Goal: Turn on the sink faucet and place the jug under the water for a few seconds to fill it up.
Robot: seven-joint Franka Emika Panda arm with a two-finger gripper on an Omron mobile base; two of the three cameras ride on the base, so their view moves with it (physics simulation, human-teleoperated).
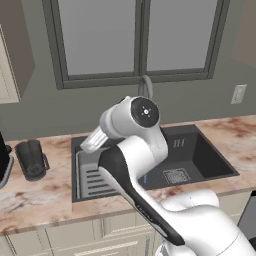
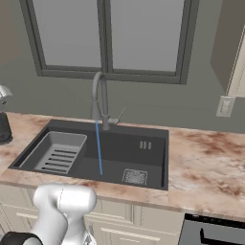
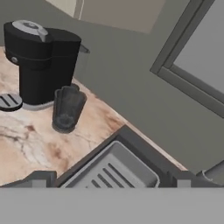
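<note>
Already running: thin blue water point(image 2: 99, 147) from the gooseneck sink faucet point(image 2: 99, 98) straight down into the dark sink point(image 2: 153, 158), left of the drain grate point(image 2: 134, 176). Gripper point(image 3: 111, 180) spread wide, holding nothing, above the slatted rack point(image 3: 111, 173). Dark translucent jug point(image 3: 67, 108) upright on the marble counter point(image 3: 30, 140), left of the sink, just beside the black coffee machine point(image 3: 39, 61).

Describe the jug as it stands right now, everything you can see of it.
The jug is a dark grey, translucent cylinder with a loop handle on its side, seemingly empty. It stands upright on the marble counter, left of the sink, just in front of the black coffee machine. Nothing grips it; it is not yet under the water.
</note>
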